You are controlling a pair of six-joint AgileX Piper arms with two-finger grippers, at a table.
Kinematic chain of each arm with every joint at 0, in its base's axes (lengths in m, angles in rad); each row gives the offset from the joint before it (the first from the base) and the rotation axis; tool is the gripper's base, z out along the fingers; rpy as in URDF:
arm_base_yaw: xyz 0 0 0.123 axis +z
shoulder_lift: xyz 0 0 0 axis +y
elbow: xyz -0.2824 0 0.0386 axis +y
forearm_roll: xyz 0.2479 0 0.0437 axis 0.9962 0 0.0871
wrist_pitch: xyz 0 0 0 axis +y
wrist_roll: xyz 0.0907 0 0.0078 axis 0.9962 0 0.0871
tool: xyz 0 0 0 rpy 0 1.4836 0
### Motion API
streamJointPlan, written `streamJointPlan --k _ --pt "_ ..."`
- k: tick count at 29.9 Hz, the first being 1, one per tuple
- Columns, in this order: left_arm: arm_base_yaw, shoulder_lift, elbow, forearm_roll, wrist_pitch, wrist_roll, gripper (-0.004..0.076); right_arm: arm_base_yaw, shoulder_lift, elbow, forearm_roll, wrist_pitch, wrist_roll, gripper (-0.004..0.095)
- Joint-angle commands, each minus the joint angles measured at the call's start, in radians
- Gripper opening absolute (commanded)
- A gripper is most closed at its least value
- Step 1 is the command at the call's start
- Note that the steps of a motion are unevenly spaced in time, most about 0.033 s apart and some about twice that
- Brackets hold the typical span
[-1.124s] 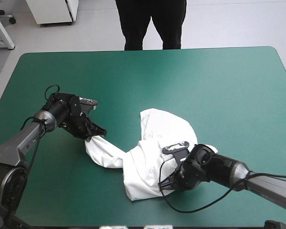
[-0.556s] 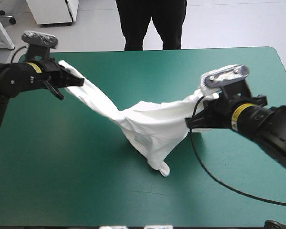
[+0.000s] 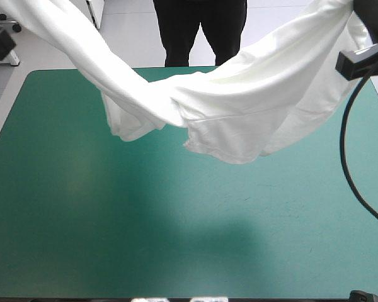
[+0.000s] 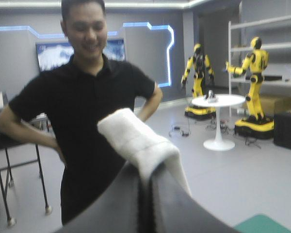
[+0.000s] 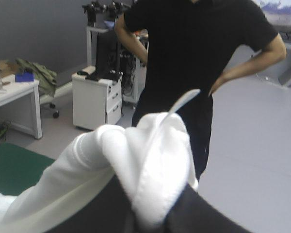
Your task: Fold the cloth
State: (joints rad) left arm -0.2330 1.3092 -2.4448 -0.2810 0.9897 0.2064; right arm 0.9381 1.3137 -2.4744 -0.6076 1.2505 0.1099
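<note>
Above the worktop [image 3: 176, 226], the T-shirt [image 3: 239, 107] hung in a long sagging band strung between the two raised arms. Its lowest folds dangled over the far half of the teal-green cover and, as far as could be judged, did not touch it. The left tool [image 4: 144, 171] was clenched on a rolled edge of the fabric, which stood up past the tips. The right tool [image 5: 150, 213] was likewise clamped on a bunched hem.

Change noted: just before, the garment trailed on the cover between lower, closer tools. Both arms had since risen and parted, taking it wholly off the surface.

Assessment: the lift had opened the heap, but the T-shirt remained twisted and gathered at the middle, not spread. Folding proper had not begun, and a flat lay-down appeared to be the next requirement.
</note>
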Motion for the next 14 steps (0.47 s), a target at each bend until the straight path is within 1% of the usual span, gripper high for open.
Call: streamJointPlan --k 1,3,5,9,12,14 --pt "-0.004 -0.016 -0.087 -0.039 -0.094 0.008 -0.0009 0.001 0.046 -0.142 0.017 -0.059 -0.070 -0.0017" --pt "-0.004 -0.018 -0.108 -0.039 -0.056 0.006 -0.0009 0.001 0.066 -0.182 0.030 -0.015 -0.070 -0.0017" --pt "-0.004 -0.029 -0.107 -0.039 0.000 0.008 -0.0009 0.001 0.070 -0.179 0.057 -0.002 -0.059 -0.0017" --pt "-0.004 -0.062 -0.105 0.011 0.163 0.006 -0.0009 0.001 0.061 -0.172 0.152 -0.002 -0.047 -0.0016" --pt "-0.004 -0.098 -0.078 0.096 0.286 -0.029 -0.0009 0.001 0.028 -0.129 0.204 0.000 0.036 -0.0015" --pt "-0.004 -0.132 -0.016 0.129 0.299 -0.068 -0.0009 0.001 -0.008 -0.050 0.239 0.000 0.067 -0.0015"
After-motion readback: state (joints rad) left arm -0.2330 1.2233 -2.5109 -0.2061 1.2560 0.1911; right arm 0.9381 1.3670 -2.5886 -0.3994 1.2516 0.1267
